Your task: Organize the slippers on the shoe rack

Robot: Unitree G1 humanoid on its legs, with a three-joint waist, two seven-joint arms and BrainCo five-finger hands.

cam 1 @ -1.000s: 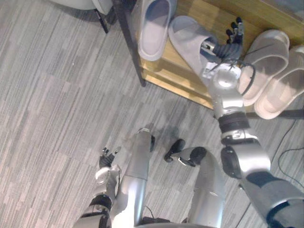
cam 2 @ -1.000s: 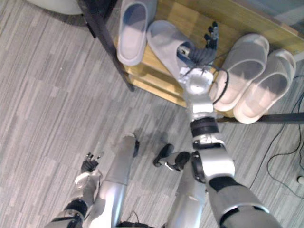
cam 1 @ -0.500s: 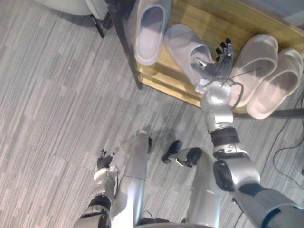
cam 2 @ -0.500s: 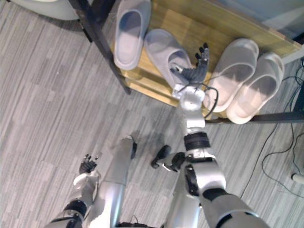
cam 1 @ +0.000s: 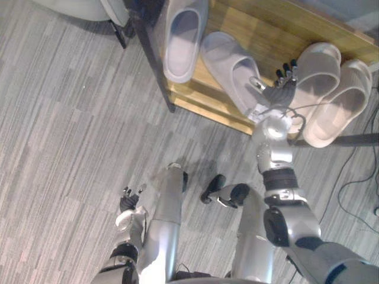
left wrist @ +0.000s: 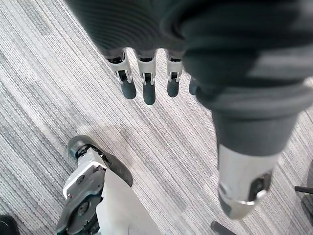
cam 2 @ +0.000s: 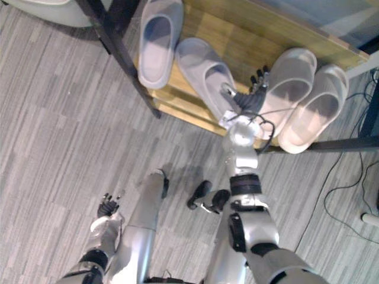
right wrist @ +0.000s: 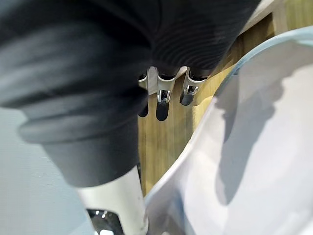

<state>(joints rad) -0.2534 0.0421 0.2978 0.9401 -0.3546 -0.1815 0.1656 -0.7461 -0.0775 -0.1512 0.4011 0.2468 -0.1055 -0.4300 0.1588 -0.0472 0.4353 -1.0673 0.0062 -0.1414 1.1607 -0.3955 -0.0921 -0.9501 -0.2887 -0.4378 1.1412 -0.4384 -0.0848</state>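
On the wooden shoe rack (cam 1: 266, 26) lie two grey slippers: one (cam 1: 182, 36) at the left end, a second (cam 1: 232, 66) angled beside it with its heel near the front edge. Two beige slippers (cam 1: 318, 70) (cam 1: 344, 102) lie side by side at the right. My right hand (cam 1: 282, 90) hovers open between the angled grey slipper and the nearer beige one, with nothing in its straight fingers (right wrist: 162, 106). The right wrist view shows a pale slipper (right wrist: 254, 147) close beside the hand, over the wood. My left hand (cam 1: 129, 204) hangs open low over the carpet.
The rack's black frame post (cam 1: 149, 56) runs down at the left of the shelf, and a black bar (cam 1: 349, 140) lies at the right. A white rounded base (cam 1: 83, 7) stands at the top left. Grey striped carpet (cam 1: 65, 130) covers the floor.
The camera has shifted. My right hand has drawn back from deeper over the shelf toward the rack's front edge, staying open. The slippers have kept their places.
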